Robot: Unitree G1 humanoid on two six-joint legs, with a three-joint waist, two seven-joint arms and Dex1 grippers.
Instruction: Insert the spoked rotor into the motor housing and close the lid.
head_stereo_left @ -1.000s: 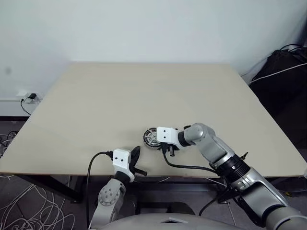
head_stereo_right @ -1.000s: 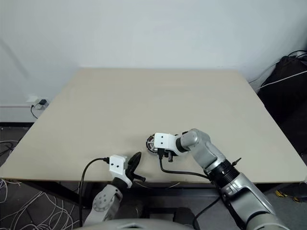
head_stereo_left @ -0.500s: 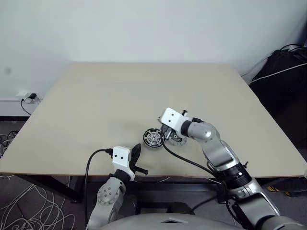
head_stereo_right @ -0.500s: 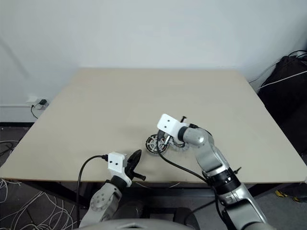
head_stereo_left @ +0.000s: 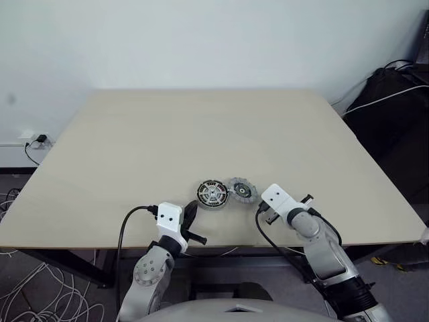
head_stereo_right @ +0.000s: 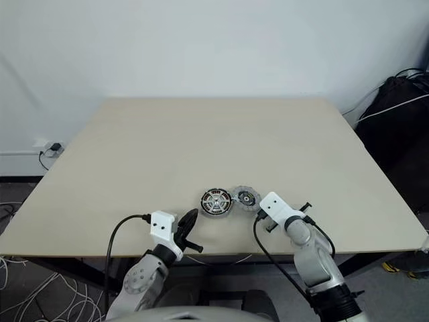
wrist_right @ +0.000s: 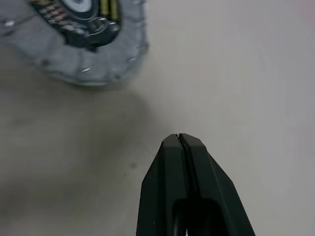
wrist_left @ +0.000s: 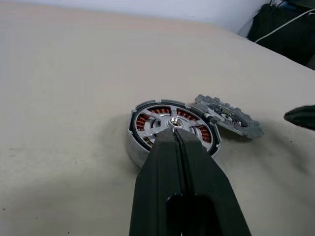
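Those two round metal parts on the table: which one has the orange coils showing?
The left one, the motor housing: orange coils show between its silver spokes. The flat grey lid beside it has a toothed edge and no coils.

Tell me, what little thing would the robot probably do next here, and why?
Probably open the right claw and reach for the lid. The spoked rotor already appears seated in the motor housing, copper windings showing between its spokes, while the lid lies beside it, leaning on its edge. Both claws are shut and empty.
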